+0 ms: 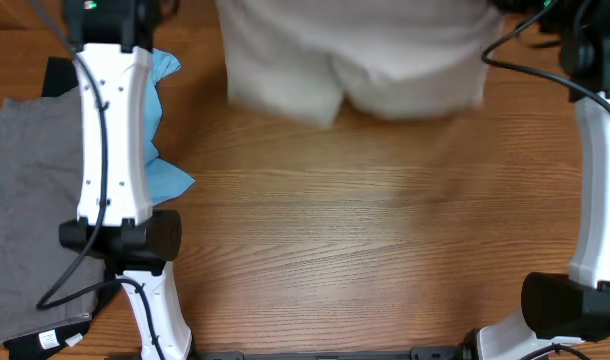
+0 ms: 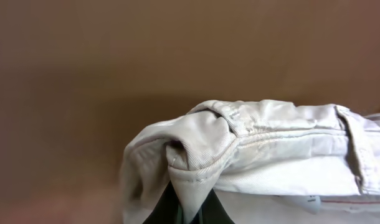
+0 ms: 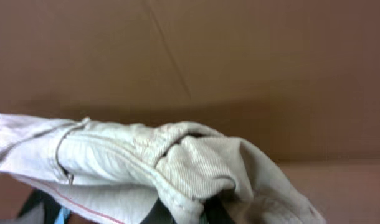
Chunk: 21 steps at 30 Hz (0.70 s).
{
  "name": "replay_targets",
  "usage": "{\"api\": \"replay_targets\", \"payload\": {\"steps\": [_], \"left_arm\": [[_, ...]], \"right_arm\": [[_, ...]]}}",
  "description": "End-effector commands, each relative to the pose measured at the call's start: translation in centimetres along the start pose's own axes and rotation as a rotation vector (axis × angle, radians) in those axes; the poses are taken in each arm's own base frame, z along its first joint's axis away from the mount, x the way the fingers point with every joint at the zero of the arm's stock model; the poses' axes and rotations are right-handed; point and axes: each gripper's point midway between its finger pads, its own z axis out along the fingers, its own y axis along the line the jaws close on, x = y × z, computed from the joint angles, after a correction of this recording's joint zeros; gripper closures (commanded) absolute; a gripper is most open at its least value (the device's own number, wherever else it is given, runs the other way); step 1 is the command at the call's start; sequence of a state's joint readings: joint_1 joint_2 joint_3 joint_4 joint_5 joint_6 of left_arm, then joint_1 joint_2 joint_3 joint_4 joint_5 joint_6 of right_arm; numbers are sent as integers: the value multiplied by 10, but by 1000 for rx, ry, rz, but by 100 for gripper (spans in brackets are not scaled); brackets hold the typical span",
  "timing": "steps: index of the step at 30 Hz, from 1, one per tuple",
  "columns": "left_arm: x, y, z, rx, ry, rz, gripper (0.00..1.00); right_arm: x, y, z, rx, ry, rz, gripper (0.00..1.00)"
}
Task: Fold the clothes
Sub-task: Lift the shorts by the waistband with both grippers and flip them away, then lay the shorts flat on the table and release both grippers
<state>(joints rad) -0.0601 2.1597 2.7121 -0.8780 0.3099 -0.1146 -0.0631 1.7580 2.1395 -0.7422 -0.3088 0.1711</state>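
The pale beige shorts [image 1: 355,60] hang at the far edge of the table, their two legs swinging in the air above the wood. My left gripper [image 2: 189,208] is shut on a pinched corner of the waistband [image 2: 265,140], seen in the left wrist view. My right gripper [image 3: 187,214] is shut on the other waistband corner [image 3: 177,165], seen in the right wrist view. Neither gripper's fingers show in the overhead view; both are beyond the top edge.
Darker grey shorts [image 1: 30,210] lie at the left edge of the table under the left arm [image 1: 115,130]. A light blue garment [image 1: 160,130] lies beside them. The right arm [image 1: 600,180] runs along the right edge. Bare wood table [image 1: 365,230] lies in front.
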Motion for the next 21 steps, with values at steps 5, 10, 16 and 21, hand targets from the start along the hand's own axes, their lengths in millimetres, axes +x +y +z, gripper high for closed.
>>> {"api": "replay_targets", "payload": {"steps": [5,10,16,21], "left_arm": [[-16,8,-35,-55,-17,4,96],[78,23,-19,-86,320,-79,96],[170,31,-24,-108,643,-162,96],[204,26,-49,-114,817,-201,96]], "right_arm": [[4,-11,-6,48,32,14,96],[89,-40,28,87,322,75,96],[159,-57,30,128,545,142,96],[196,-54,-1,162,731,214,96]]}}
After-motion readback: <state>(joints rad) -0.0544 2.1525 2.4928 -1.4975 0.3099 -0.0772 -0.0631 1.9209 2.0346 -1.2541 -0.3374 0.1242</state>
